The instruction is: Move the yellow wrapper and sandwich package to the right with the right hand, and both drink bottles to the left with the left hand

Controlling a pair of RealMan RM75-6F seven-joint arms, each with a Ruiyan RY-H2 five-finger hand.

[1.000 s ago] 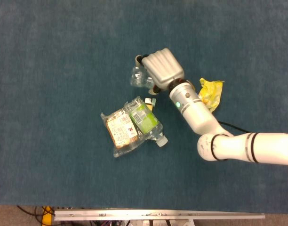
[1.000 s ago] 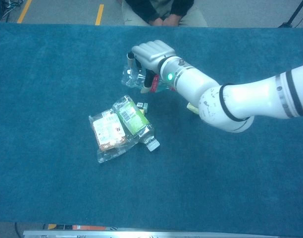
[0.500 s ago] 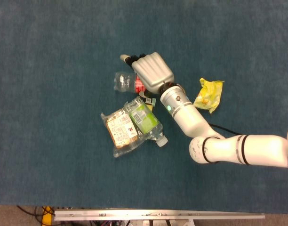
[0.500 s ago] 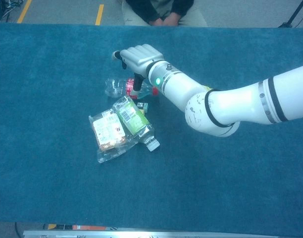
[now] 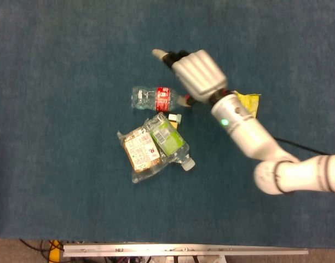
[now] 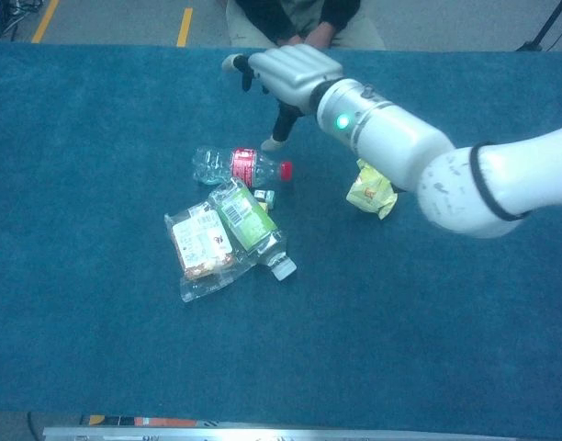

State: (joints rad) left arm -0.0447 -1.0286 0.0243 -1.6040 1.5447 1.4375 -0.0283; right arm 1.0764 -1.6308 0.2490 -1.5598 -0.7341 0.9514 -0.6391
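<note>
A clear bottle with a red label (image 5: pixel 156 98) (image 6: pixel 240 167) lies on its side on the blue table, cap pointing right. A green-label bottle (image 5: pixel 170 139) (image 6: pixel 249 223) lies slanted, overlapping the sandwich package (image 5: pixel 139 150) (image 6: pixel 198 246) on its left. My right hand (image 5: pixel 195 74) (image 6: pixel 286 78) hovers above and to the right of the red-label bottle, fingers spread and holding nothing. The yellow wrapper (image 5: pixel 247 104) (image 6: pixel 371 191) lies right of the bottles, partly hidden by my right forearm in the head view. My left hand shows in neither view.
A small pale block (image 5: pixel 174 117) (image 6: pixel 263 196) sits between the two bottles. A person (image 6: pixel 299 18) sits at the table's far edge. A metal rail (image 5: pixel 184 251) runs along the near edge. Blue cloth (image 5: pixel 58 109) stretches to the left of the items.
My right hand pushed the red-label bottle leftward, let go of it, then rose and drew back up and to the right. The bottle now lies flat, and the yellow wrapper shows more.
</note>
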